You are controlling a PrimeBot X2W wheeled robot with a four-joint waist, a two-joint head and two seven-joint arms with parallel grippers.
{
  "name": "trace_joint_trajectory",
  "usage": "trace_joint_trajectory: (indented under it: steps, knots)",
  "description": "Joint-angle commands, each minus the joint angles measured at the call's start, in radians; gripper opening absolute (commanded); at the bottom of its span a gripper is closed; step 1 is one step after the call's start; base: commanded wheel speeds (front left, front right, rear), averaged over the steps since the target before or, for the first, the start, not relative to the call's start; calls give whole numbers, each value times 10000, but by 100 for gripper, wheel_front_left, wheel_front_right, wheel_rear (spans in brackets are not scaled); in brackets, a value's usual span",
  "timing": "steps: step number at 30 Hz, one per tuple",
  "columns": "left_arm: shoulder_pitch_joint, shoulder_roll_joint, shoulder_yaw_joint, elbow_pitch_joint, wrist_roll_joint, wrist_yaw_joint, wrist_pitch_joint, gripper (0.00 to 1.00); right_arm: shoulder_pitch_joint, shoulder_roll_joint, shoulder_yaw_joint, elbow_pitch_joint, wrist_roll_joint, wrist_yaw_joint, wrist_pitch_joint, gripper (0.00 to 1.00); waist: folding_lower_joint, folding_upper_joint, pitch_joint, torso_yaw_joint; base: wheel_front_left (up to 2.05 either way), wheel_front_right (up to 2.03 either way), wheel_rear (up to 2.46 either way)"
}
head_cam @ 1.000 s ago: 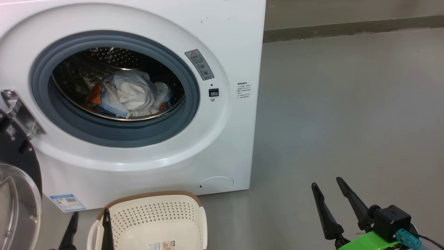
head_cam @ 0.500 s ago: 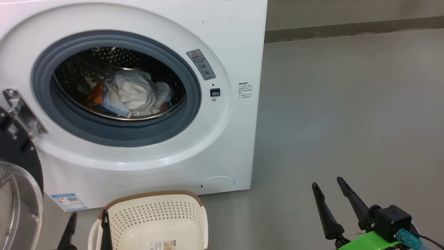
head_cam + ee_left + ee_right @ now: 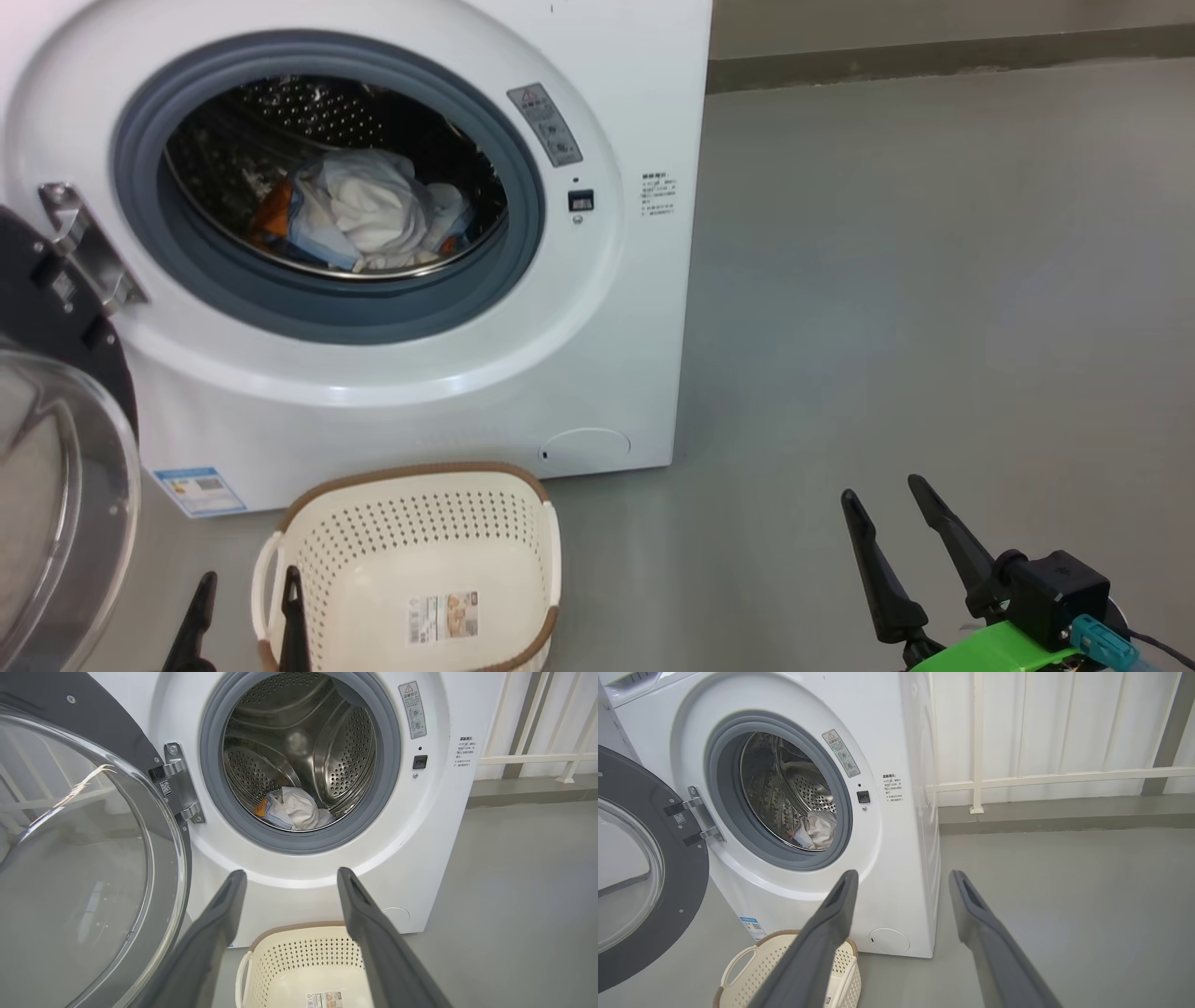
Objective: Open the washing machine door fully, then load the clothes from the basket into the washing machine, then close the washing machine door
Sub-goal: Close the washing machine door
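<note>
The head view has moved back from the washing machine; the open door [image 3: 65,467] is seen left of the left gripper [image 3: 249,597], farther from the right gripper [image 3: 884,509], both spread and empty.

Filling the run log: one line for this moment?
door open | clothes in drum | basket empty | left claw open | right claw open

Smooth grey floor [image 3: 934,280] w/ raised grey kerb [image 3: 1064,820], white railing [image 3: 1064,778] & white panelled wall [image 3: 1041,728] behind.
</note>
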Motion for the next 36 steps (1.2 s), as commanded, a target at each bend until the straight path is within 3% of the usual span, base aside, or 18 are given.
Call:
trace_joint_trajectory:
  steps: [1, 28, 36]
  knots:
    - [-451, 249, 370, -212, -52, -14, -55, 100, -114, -24, 221, -298, -71, 16, 11, 100, 0, 0, 10, 15, -120, 120, 0]
    - [-547, 365, 330, -186, -137, -21, -129, 100, -146, -24, 172, -266, -93, 16, -29, 100, 0, 0, 69, 244, -15, 15, 0]
    - [-668, 349, 252, -212, -112, -20, -121, 100, -110, -24, 136, -287, -124, 16, -11, 100, 0, 0, 126, 717, 0, 0, 0]
